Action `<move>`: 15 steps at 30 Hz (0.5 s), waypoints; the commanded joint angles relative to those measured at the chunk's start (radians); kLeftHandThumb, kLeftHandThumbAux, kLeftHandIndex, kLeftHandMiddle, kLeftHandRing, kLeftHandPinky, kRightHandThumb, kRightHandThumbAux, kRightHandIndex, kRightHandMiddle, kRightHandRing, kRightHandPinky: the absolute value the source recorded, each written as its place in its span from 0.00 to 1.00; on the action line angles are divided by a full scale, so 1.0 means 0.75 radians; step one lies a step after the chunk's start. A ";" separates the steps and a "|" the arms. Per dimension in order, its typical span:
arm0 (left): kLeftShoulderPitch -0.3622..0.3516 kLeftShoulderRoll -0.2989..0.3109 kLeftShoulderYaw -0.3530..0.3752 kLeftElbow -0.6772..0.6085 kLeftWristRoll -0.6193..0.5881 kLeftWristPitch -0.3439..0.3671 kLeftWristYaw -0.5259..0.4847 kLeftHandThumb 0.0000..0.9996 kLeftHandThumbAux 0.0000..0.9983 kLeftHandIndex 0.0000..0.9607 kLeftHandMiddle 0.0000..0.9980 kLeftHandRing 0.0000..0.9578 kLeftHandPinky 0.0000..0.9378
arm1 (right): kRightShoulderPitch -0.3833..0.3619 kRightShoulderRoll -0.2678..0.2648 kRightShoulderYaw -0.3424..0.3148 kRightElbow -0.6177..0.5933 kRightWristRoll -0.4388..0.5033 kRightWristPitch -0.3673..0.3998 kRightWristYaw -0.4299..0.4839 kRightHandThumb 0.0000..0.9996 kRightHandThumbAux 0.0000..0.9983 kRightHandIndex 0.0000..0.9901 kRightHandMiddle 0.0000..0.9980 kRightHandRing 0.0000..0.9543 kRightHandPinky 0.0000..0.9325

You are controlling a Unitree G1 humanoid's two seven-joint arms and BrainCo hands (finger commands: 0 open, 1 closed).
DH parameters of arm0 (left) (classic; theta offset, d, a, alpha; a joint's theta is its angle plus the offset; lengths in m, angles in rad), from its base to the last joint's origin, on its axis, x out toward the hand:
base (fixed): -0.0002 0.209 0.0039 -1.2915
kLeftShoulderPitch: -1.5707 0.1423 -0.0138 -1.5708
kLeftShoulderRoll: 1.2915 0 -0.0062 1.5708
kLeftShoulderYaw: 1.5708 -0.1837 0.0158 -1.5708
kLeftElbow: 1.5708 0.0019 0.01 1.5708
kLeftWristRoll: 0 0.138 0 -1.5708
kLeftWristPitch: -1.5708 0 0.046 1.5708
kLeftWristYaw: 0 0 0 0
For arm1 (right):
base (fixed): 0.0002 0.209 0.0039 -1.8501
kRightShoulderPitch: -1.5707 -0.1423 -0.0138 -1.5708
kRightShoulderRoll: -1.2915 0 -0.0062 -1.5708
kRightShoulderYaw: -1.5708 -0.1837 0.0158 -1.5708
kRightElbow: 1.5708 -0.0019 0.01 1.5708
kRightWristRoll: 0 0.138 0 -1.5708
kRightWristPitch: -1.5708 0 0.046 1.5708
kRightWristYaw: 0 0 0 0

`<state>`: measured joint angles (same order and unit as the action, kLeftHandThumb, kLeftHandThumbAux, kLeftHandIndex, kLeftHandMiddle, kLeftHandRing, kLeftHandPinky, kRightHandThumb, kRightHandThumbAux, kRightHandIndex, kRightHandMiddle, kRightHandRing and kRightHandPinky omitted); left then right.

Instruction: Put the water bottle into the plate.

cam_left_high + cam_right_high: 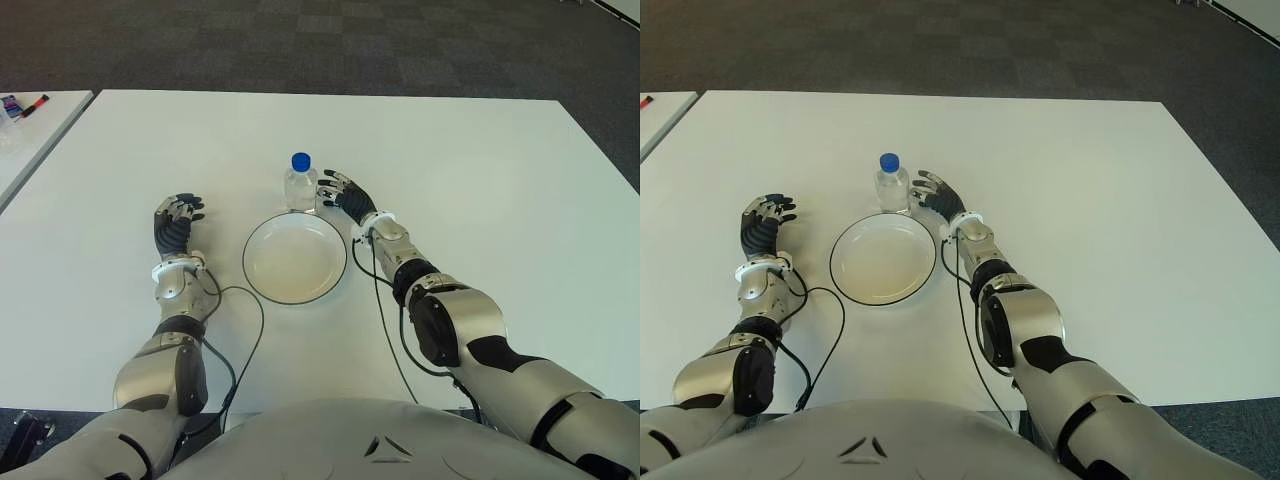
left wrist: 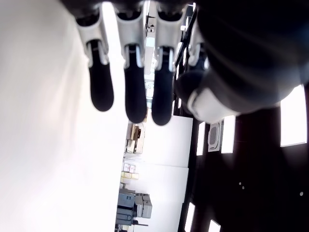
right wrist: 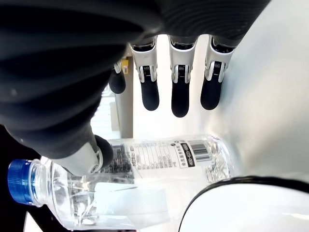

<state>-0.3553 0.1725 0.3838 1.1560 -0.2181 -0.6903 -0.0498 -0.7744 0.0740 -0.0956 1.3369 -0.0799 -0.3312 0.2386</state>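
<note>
A small clear water bottle (image 1: 301, 186) with a blue cap stands upright on the white table (image 1: 480, 170), just beyond the far rim of a white plate (image 1: 295, 262) with a dark edge. My right hand (image 1: 343, 193) is close beside the bottle on its right, fingers spread and holding nothing. In the right wrist view the bottle (image 3: 145, 179) lies just past the extended fingers (image 3: 179, 104), with the thumb near its label and the plate rim (image 3: 227, 186) alongside. My left hand (image 1: 176, 222) shows to the left of the plate, fingers relaxed.
A second white table (image 1: 30, 135) stands at the far left with markers (image 1: 25, 104) on it. Dark carpet (image 1: 330, 45) lies beyond the table's far edge. Cables (image 1: 245, 330) run from both wrists across the near table surface.
</note>
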 commanded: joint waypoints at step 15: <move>0.056 -0.004 -0.018 0.043 0.034 0.083 0.057 0.68 0.72 0.44 0.45 0.44 0.45 | -0.029 0.060 0.015 0.018 -0.015 0.044 0.030 0.05 0.64 0.07 0.19 0.21 0.25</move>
<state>-0.3525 0.1806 0.3723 1.1553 -0.1951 -0.6834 -0.0224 -0.7762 0.0744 -0.0880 1.3374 -0.0848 -0.3173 0.2536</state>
